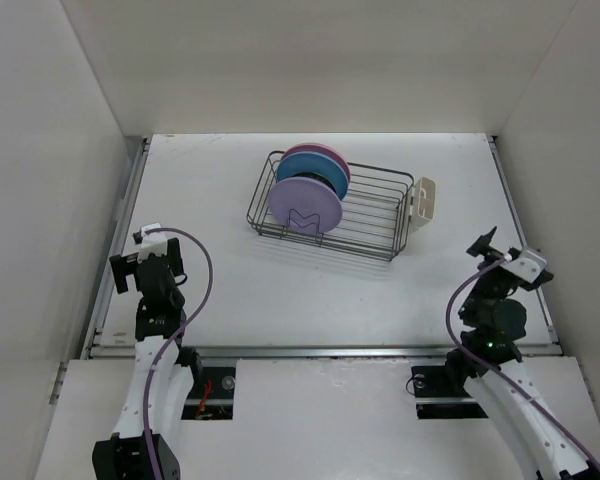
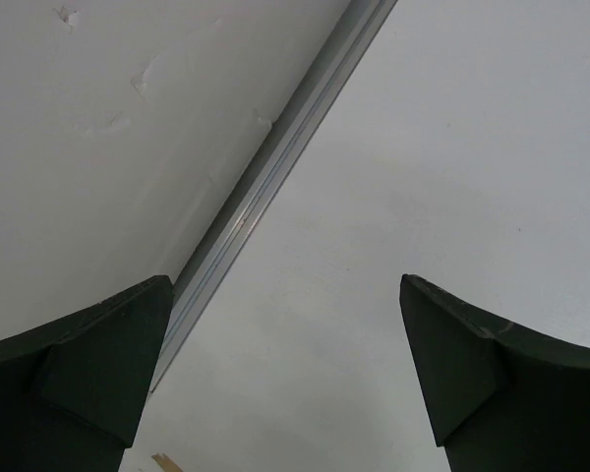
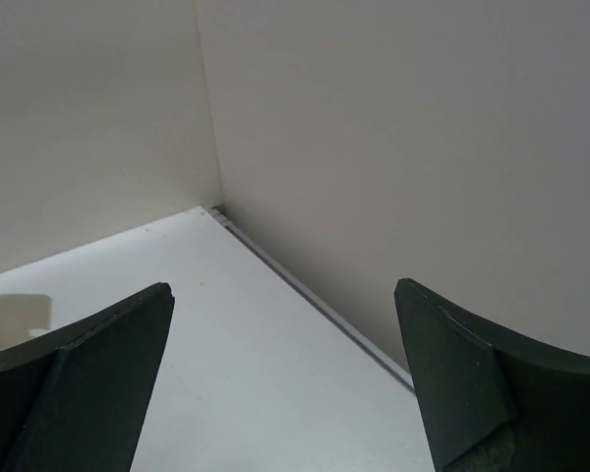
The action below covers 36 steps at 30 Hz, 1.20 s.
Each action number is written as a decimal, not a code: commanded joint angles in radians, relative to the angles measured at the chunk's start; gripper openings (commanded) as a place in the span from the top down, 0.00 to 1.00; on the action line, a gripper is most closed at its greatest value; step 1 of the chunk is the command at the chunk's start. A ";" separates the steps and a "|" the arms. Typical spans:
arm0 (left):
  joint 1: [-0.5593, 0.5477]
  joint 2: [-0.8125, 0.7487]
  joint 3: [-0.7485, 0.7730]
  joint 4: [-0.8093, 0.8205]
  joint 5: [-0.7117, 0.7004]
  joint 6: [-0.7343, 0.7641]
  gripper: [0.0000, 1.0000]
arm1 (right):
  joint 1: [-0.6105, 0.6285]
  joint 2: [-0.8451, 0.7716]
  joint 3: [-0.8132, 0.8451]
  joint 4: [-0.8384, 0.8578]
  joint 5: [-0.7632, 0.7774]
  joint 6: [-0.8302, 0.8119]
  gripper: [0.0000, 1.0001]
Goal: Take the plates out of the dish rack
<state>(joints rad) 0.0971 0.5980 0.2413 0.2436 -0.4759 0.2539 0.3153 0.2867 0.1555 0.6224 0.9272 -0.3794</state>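
Note:
The dish rack [image 1: 378, 171], a black wire basket, sits at the back middle of the table. Three plates stand upright in its left half: a lavender plate [image 1: 305, 207] in front, a light blue plate [image 1: 313, 168] behind it and a pink plate [image 1: 327, 152] at the back. My left gripper [image 1: 148, 258] [image 2: 285, 295] hangs open near the table's left edge, well left of the rack, with nothing between its fingers. On the right side, my right gripper [image 1: 497, 247] [image 3: 283, 295] is open and empty too, to the right of the rack.
A cream cutlery cup [image 1: 425, 198] [image 3: 15, 320] hangs on the rack's right end. White walls enclose the table on the left, back and right. A metal rail [image 2: 265, 187] runs along the left edge, and another rail [image 3: 315, 300] along the right wall.

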 commanded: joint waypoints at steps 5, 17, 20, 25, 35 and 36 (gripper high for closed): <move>-0.005 -0.012 0.036 0.008 0.048 0.030 0.00 | -0.004 0.178 0.341 -0.111 -0.456 -0.009 0.00; -0.005 0.775 1.425 -1.238 0.652 0.188 0.00 | 0.005 0.925 1.272 -0.751 -0.765 -0.182 0.00; -0.005 1.088 1.874 -1.619 0.680 0.202 0.00 | 0.040 0.971 1.286 -0.603 -0.587 -0.173 0.00; -0.005 1.137 1.881 -1.632 0.753 0.157 0.00 | 0.085 1.048 1.270 -0.498 -0.498 -0.321 0.00; -0.034 0.855 1.537 -1.133 0.764 0.110 0.00 | 0.114 1.200 1.473 -0.574 -0.616 0.026 0.00; -0.034 0.855 1.526 -1.150 0.858 0.135 0.00 | 0.101 1.213 1.489 -0.670 -0.743 0.128 0.00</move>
<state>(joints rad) 0.0631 1.5288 1.8084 -1.0222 0.2729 0.3836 0.4168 1.5166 1.5433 0.0376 0.4366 -0.5079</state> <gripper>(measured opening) 0.997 0.999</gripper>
